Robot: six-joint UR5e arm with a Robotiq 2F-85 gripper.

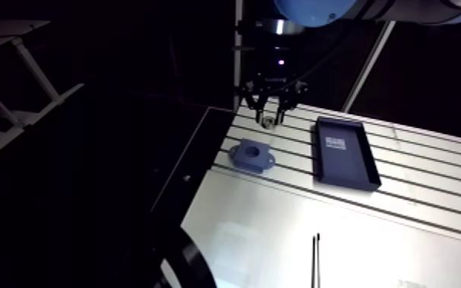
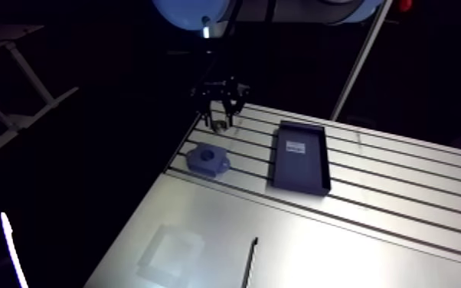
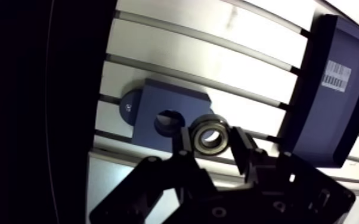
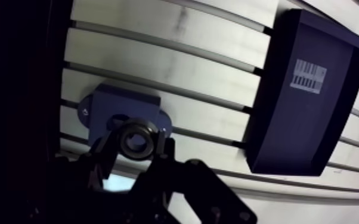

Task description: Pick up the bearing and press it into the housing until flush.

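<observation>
A silver ring bearing is pinched between my gripper's two dark fingers, held up in the air. Beneath and slightly beyond it on the slotted table lies the blue housing, a flat block with a round empty bore. In the arm view my gripper hangs above the table's far edge, behind the housing, and the bearing shows as a small pale spot at its tips.
A dark blue tray with a barcode label lies to the housing's right. The table's left edge drops into darkness close to the housing. A thin dark rod lies near the front.
</observation>
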